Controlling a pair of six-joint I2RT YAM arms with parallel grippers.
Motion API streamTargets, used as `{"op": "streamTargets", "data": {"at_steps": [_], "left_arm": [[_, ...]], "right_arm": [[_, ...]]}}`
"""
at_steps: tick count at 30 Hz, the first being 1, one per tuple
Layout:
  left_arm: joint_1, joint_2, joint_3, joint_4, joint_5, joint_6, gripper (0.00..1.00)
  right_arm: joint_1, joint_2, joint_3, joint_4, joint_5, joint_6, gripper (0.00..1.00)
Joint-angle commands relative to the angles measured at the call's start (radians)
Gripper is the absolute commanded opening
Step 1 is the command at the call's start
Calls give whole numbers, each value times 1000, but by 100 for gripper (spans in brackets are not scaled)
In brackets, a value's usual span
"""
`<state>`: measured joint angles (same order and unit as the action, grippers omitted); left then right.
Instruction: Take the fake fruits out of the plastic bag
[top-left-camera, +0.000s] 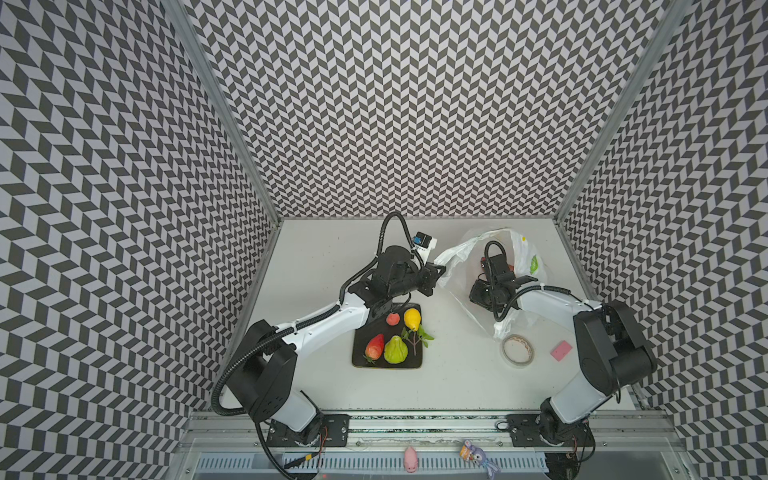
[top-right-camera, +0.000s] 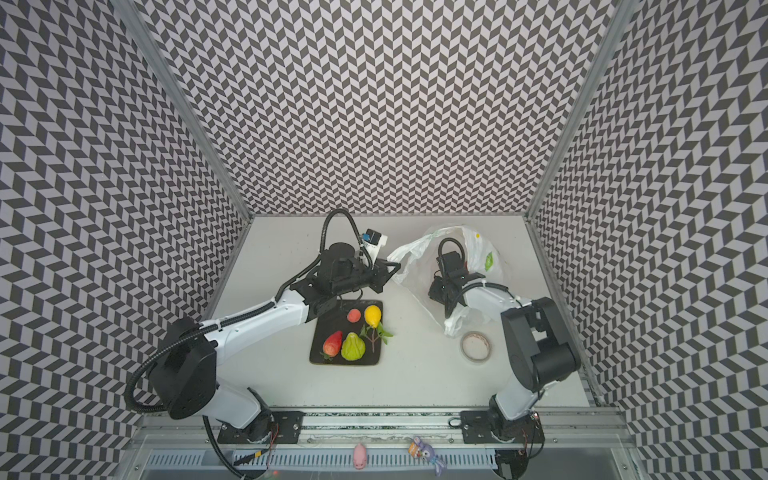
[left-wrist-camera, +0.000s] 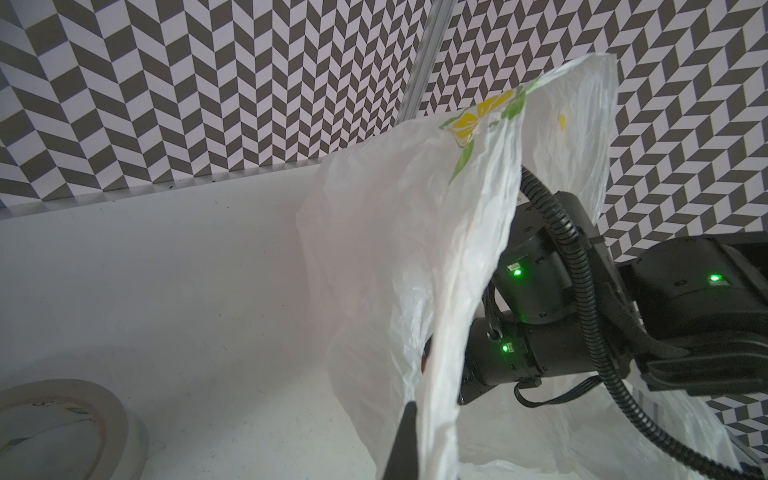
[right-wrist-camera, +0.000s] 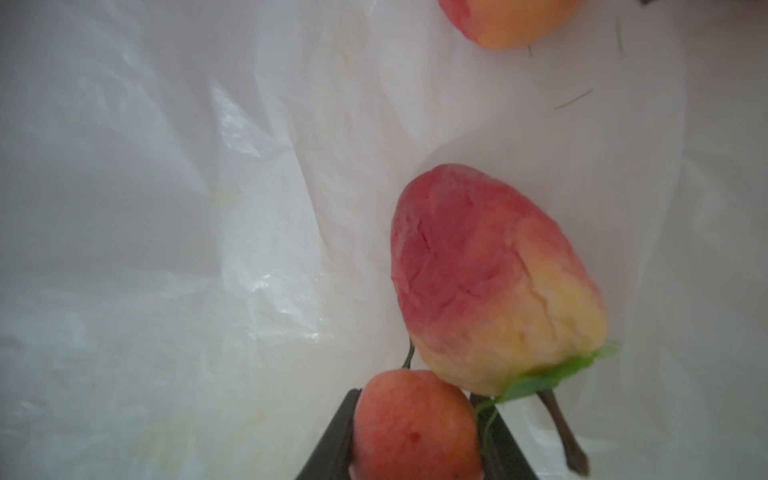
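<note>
Inside the plastic bag (top-left-camera: 459, 253) at the table's (top-left-camera: 457, 386) far right, the right gripper (right-wrist-camera: 415, 449) grips a small pink-orange fruit (right-wrist-camera: 411, 419) between narrowed jaws, a larger red-and-yellow fruit (right-wrist-camera: 490, 282) just beside it and a third fruit (right-wrist-camera: 507, 20) beyond. The left gripper (top-left-camera: 437, 272), clamped shut on the bag's rim, holds the mouth up, apparently to give the other arm room. A strawberry (top-left-camera: 375, 347), green pear (top-left-camera: 395, 350), lemon (top-left-camera: 412, 319) and small pink fruit (top-left-camera: 392, 318) lie out on the black tray (top-left-camera: 415, 359).
</note>
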<state>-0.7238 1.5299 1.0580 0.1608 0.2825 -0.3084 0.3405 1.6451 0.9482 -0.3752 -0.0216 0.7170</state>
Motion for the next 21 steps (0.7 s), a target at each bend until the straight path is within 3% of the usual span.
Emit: {"op": "streamTargets", "data": {"at_steps": [1, 8, 14, 21], "left_arm": [[-2, -15, 16, -4, -6, 0, 0], [3, 5, 34, -15, -14, 6, 0], [9, 30, 60, -22, -13, 2, 0], [14, 63, 96, -36, -20, -18, 0]], "right_arm": [[6, -70, -16, -16, 10, -10, 26], [5, -226, -100, -56, -84, -88, 26], [8, -320, -145, -25, -207, -261, 26], [49, -455, -181, -11, -236, -424, 27]]}}
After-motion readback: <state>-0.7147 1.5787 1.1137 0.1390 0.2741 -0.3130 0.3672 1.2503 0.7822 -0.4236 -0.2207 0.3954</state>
